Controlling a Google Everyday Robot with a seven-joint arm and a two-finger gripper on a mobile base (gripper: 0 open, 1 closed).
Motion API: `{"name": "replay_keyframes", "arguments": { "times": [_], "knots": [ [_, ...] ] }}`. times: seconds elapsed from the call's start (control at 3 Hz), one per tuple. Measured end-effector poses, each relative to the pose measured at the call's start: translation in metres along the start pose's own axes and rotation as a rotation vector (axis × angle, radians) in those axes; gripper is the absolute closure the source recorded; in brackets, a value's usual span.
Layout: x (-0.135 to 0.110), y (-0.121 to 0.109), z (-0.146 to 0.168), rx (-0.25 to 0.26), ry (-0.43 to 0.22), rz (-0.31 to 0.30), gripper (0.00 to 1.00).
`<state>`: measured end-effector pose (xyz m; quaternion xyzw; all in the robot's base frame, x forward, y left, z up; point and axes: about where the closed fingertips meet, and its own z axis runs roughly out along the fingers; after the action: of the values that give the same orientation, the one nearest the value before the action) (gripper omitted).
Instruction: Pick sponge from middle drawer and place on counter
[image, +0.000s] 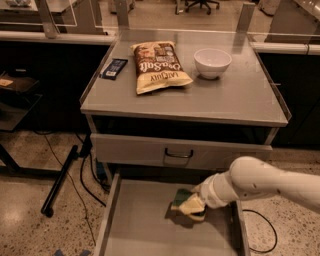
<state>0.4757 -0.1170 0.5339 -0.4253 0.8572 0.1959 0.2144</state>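
The white arm (265, 182) is seen entering from the right edge, low in the scene. It is stretched toward the left and bent slightly downward, so that its rounded thick part is placed over the right wall of the middle drawer (135, 225). The wrist is narrowed toward the end effector (197, 202), which is located inside the open drawer, in its right half and toward the far side.

The end effector is closed on the sponge (186, 202). The sponge is gripped at its right end, and the near finger is seen in front of it. The sponge is held tilted, with the dark green face turned up and far and the yellow body turned near and right. A dark shadow is seen on the drawer bottom just under it, so the sponge appears to be raised a little from the bottom. Whether one corner is touching the bottom cannot be told.

The middle drawer is pulled out toward the near side, below the closed drawer front (130, 150) with its dark handle (178, 154).

On the tabletop (235, 97) three things are placed in the far part: a dark blue packet (114, 68) at the left, a chip bag (159, 66) beside it in the middle, and a white bowl (212, 62) to the right of the bag. They are apart from each other.
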Motion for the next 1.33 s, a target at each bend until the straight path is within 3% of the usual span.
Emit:
{"name": "replay_keyframes", "arguments": {
  "times": [0.33,0.67,1.0,1.33],
  "knots": [
    [-0.004,-0.042,-0.069,0.134,-0.008,0.063,1.0],
    [-0.014,-0.082,-0.167,0.305,-0.014,0.1,1.0],
    [-0.018,-0.082,-0.165,0.284,-0.019,0.106,1.0],
    [-0.019,-0.096,-0.227,0.325,-0.055,0.136,1.0]
  ]
}}
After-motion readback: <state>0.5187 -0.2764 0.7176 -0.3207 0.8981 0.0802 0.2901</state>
